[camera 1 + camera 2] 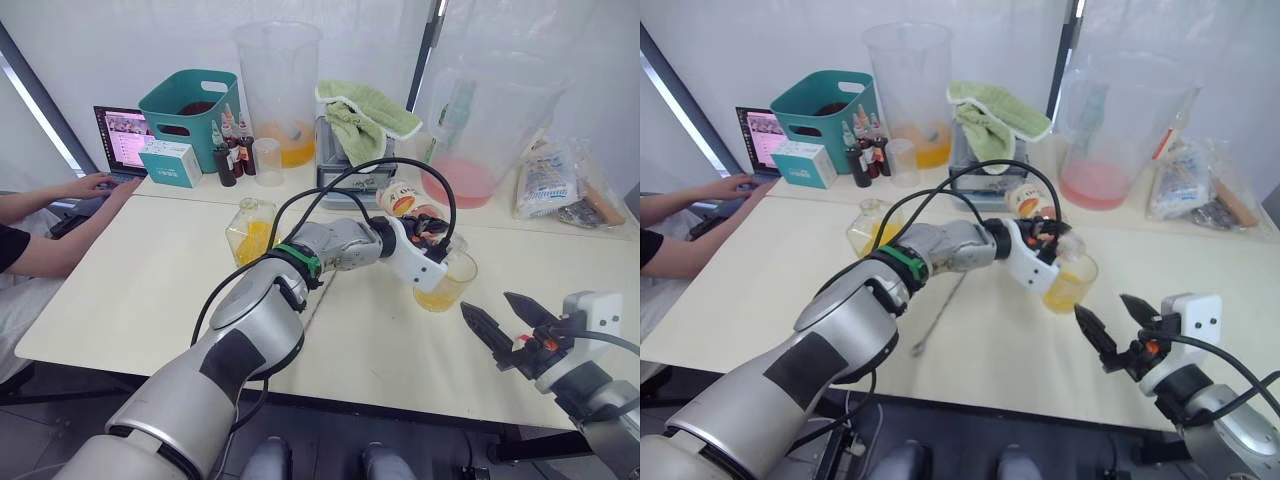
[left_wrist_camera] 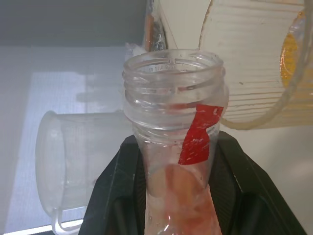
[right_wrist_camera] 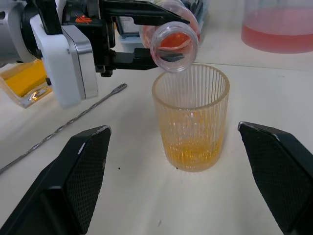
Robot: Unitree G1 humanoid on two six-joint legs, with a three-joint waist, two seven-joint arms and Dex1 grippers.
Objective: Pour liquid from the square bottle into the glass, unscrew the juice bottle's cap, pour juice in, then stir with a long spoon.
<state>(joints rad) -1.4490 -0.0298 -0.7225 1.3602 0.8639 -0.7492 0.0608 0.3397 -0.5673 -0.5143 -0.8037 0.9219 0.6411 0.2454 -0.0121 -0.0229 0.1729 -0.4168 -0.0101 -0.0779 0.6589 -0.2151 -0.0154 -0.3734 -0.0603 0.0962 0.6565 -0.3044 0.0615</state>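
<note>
Spread wide and empty, the right gripper (image 3: 173,181) waits just short of the glass (image 3: 191,122), its two black fingers pointing at the tumbler without touching it. Beyond it the left gripper (image 1: 428,240) is clamped on the juice bottle (image 3: 171,36), tipped nearly level with its open, capless mouth hanging over the glass rim.

Progress, judged from how things lie: the glass holds a shallow layer of orange liquid, and the square bottle (image 1: 250,228) stands back on the table with yellow liquid left in it, so the first pour looks done. The cap is off, so the juice pour is the step in hand. Stirring remains; the long spoon (image 3: 63,127) lies flat on the table beside the glass, untouched.

Ribbed, clear and slightly tapered, the glass stands upright near the table's right side. Inside the bottle's neck, pinkish liquid sits close to the mouth.
</note>
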